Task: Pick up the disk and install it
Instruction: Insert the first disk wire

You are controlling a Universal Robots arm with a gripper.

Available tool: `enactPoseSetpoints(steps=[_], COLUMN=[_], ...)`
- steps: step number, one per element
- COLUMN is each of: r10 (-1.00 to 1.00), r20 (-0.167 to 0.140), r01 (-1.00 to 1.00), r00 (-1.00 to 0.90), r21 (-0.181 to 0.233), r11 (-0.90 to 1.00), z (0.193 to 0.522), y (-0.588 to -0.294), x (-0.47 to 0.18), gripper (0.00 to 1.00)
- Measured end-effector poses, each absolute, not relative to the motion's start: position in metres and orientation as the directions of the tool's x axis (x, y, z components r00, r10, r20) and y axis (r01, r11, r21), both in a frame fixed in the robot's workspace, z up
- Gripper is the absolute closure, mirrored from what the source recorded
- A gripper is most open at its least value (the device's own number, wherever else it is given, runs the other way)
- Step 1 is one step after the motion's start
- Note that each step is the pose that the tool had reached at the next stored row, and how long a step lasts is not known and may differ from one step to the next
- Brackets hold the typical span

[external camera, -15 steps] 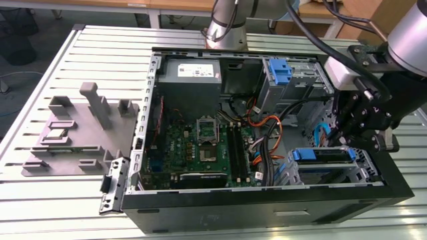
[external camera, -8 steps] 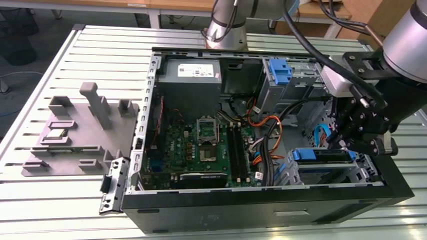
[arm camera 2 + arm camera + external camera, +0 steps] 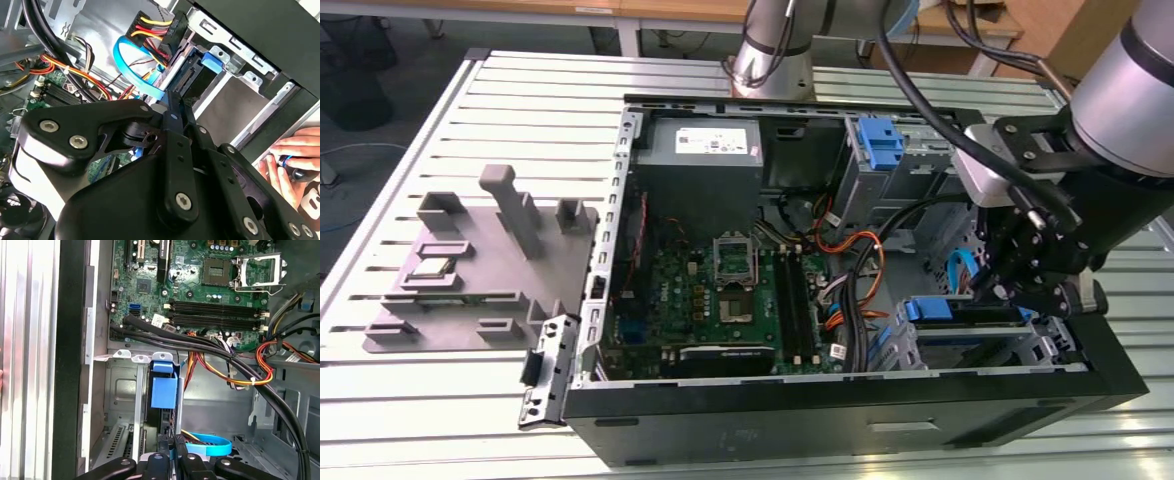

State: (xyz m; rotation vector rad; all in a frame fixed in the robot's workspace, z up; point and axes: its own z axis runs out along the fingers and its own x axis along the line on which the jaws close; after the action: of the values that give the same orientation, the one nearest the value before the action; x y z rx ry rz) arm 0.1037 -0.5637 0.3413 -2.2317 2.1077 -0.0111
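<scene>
place: robotics lab | evidence: slotted aluminium bench (image 3: 414, 420), opened computer case (image 3: 854, 412)

My fingers (image 3: 176, 130) rise from my black linkage, narrow and close together, closed at the near edge of the disk (image 3: 192, 75). The disk sits in the grey metal bay (image 3: 235, 100), its blue rail (image 3: 213, 56) at the far end. A blue flat cable (image 3: 131, 67) loops just beside the disk, below a plug (image 3: 145, 31) trailing yellow, red and black wires. The green motherboard (image 3: 52, 82) lies further off, behind orange and red leads. Past the black case wall (image 3: 260, 30), a person's hand (image 3: 287, 162) rests.
</scene>
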Motion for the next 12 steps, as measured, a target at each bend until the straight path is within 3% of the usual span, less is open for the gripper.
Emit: enactPoseSetpoints(steps=[12], r10=[-0.996], r20=[-0.043], r01=[-0.995], r00=[0.073], r21=[-0.077], r11=[-0.069], z=[0.3367], y=[-0.5637], x=[0.0998], gripper=[0.84])
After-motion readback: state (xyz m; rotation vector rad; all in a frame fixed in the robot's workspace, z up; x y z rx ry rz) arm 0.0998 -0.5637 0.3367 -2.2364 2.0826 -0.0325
